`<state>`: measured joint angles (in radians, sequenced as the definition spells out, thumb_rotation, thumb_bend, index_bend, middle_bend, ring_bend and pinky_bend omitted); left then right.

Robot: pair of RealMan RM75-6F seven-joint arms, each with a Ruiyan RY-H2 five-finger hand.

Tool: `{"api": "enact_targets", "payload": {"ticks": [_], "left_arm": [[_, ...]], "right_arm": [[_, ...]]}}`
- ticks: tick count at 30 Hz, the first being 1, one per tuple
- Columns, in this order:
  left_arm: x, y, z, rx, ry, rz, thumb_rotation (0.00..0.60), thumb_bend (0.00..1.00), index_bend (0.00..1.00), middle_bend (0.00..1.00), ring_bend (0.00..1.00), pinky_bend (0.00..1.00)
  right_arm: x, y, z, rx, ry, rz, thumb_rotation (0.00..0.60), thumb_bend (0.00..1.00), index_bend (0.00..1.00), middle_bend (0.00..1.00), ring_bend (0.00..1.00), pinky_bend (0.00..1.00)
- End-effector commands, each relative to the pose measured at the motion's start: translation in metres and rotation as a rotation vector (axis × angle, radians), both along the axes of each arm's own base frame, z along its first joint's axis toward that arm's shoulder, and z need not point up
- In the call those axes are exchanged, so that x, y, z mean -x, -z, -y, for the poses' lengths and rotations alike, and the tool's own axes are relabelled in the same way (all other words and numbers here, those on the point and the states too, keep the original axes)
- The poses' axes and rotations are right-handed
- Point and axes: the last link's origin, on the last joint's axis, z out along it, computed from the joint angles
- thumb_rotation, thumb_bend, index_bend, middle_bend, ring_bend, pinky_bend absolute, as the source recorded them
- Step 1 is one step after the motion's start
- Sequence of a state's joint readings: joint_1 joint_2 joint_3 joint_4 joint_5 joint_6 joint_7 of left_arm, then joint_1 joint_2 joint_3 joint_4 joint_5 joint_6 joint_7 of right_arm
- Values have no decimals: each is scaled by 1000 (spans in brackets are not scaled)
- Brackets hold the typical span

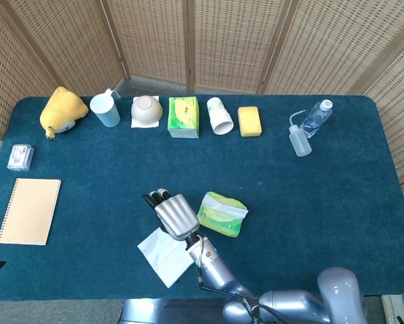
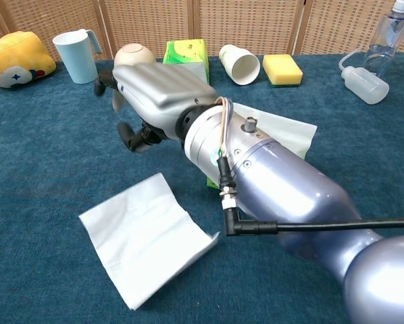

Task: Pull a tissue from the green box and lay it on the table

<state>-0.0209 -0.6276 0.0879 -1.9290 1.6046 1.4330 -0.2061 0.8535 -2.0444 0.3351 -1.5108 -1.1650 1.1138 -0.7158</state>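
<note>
right hand [image 1: 173, 214] empty over flat tissue [image 1: 167, 255] — corner pointing toward camera

tissue [image 2: 146, 237] flat on table [image 2: 40, 162] | right hand [image 2: 148, 94] above, empty

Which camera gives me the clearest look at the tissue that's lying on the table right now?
The chest view: the tissue lies flat and unobstructed on the table, its whole outline showing below the right hand. The head view shows the tissue smaller, with one corner hidden under that hand.
</note>
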Motion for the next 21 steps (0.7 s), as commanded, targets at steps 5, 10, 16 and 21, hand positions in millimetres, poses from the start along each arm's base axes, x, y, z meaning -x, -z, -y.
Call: {"api": "enact_targets", "payload": {"ticks": [5, 10, 16, 21], "left_arm": [[0, 0, 0, 1, -1, 1, 600, 0, 0, 0, 0, 12], [-1, 1, 1, 4, 0, 1, 600, 0, 0, 0, 0, 12], [-3, 3, 2, 12, 7, -4, 600, 0, 0, 0, 0, 12], [-4, 5, 2, 19, 9, -10, 600, 0, 0, 0, 0, 12]], "right_arm": [[-1, -14, -3, -41, 46, 5, 600, 228, 0, 0, 0, 369], [-1, -36, -1, 9, 11, 38, 600, 226, 0, 0, 0, 369], [47, -101, 0, 96, -89, 27, 600, 210, 0, 0, 0, 405], [95, -135, -5, 89, -138, 12, 600, 174, 0, 0, 18, 445]]}}
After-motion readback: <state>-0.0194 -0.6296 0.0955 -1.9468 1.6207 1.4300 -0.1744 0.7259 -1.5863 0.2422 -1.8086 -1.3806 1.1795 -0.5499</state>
